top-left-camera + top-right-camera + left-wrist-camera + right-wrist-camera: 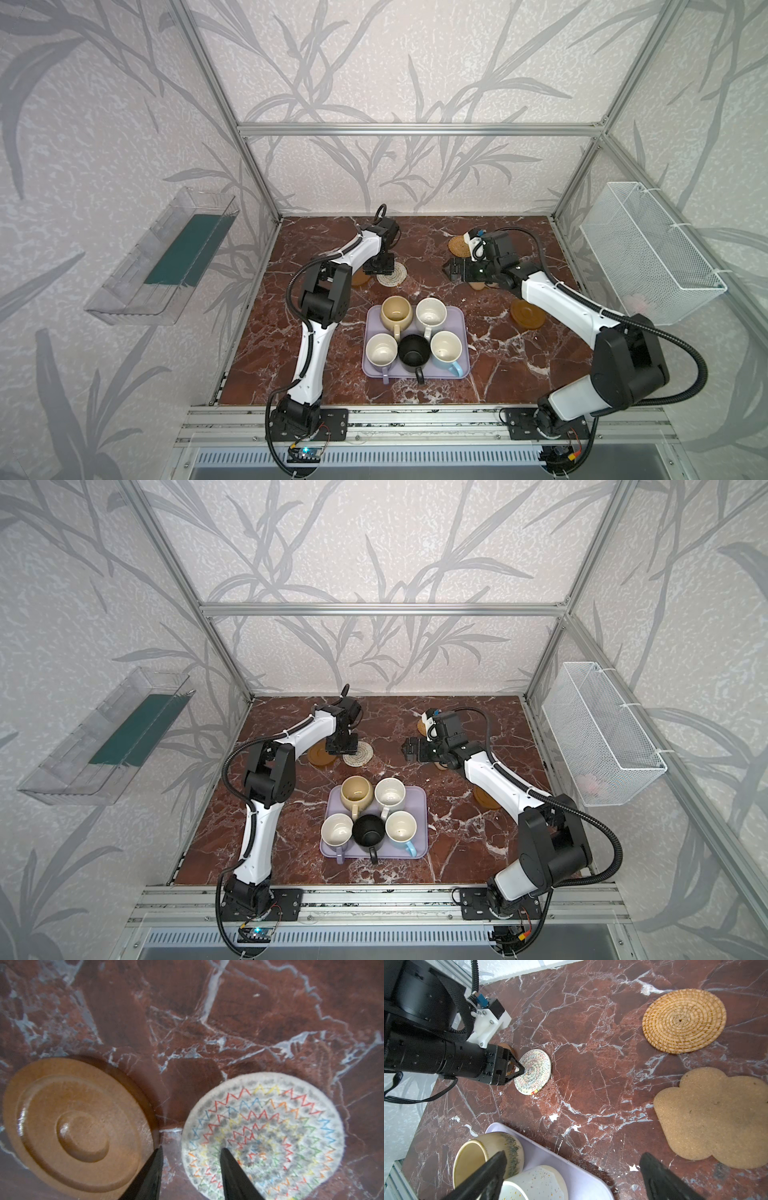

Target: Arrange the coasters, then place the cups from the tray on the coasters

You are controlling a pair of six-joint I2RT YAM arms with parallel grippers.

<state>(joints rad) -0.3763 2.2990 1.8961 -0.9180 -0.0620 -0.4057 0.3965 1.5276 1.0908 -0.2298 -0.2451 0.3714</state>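
Left fingers [149, 1178] are standing partly apart, with nothing gripped between them. One tip is sitting over the rim of an amber disc [79, 1126] and the other over the woven coaster [270, 1126]. Bare table [498, 374] is showing in the gap. Whether the tips are pressing on the coasters, I cannot tell. The left gripper [192, 1148] is pointing straight down just behind the tray. The disc and the woven coaster are lying flat just beside each other, not touching.

Right fingers [483, 1178] are spread as wide as they go and are holding nothing. The right gripper [574, 1154] is hanging above the table, pointing toward the left arm. It is sitting between the tray [459, 316] and the paw coaster [716, 1115]. The rattan coaster [684, 1020] is lying farther back, near the paw coaster but apart from it. In both top views the right arm is covering most of the paw coaster. The second amber disc [528, 314] is lying right of the tray, half under that arm.

All five mugs are standing upright on the tray at mid-table, crowded together. The beige mug [397, 313] and white mug [431, 311] are making up the back row. The lilac mug [381, 349], black mug [413, 353] and blue mug [446, 349] are making up the front row. The lilac and black handles are sticking out over the near rim.
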